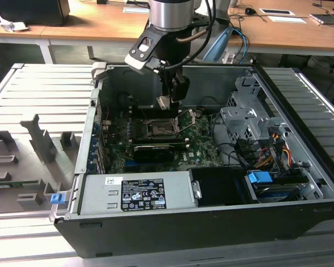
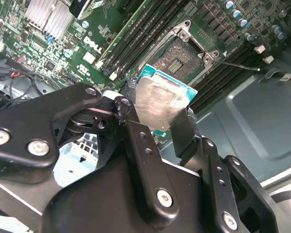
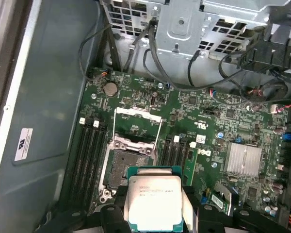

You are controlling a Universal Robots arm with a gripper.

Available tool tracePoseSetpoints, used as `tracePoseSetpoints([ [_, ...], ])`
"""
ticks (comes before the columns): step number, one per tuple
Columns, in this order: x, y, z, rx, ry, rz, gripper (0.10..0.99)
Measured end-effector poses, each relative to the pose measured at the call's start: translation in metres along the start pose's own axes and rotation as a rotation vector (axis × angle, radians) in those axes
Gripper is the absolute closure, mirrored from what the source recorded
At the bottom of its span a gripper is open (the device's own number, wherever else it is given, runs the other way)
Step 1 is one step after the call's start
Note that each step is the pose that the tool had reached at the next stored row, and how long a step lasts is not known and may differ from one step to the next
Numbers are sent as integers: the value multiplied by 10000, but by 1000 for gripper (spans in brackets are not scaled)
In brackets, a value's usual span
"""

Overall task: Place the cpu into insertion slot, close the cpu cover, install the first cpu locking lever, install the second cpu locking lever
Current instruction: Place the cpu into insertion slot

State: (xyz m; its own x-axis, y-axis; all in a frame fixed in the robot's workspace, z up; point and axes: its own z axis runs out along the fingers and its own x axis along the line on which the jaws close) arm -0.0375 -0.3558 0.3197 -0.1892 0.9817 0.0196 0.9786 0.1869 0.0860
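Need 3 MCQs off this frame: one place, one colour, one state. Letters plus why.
1. Where is the cpu? A in the slot; B in the claw; C lying on the board.
2. Board colour? A green; B blue; C red.
3. The cover is: A shut; B raised, slot bare; C shut over a chip.

Key:
1 B: the claw grips the cpu by its edges, above the board.
2 A: the board is green in both wrist views.
3 B: the cover frame stands open and the slot's contacts are exposed.
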Motion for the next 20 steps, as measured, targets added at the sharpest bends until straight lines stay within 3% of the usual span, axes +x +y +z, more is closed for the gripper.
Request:
tracePoseSetpoints([
  [2,0,-2,18,-4,-17,202,561],
  [20,-1,-4,51,-7,-25,300,561],
])
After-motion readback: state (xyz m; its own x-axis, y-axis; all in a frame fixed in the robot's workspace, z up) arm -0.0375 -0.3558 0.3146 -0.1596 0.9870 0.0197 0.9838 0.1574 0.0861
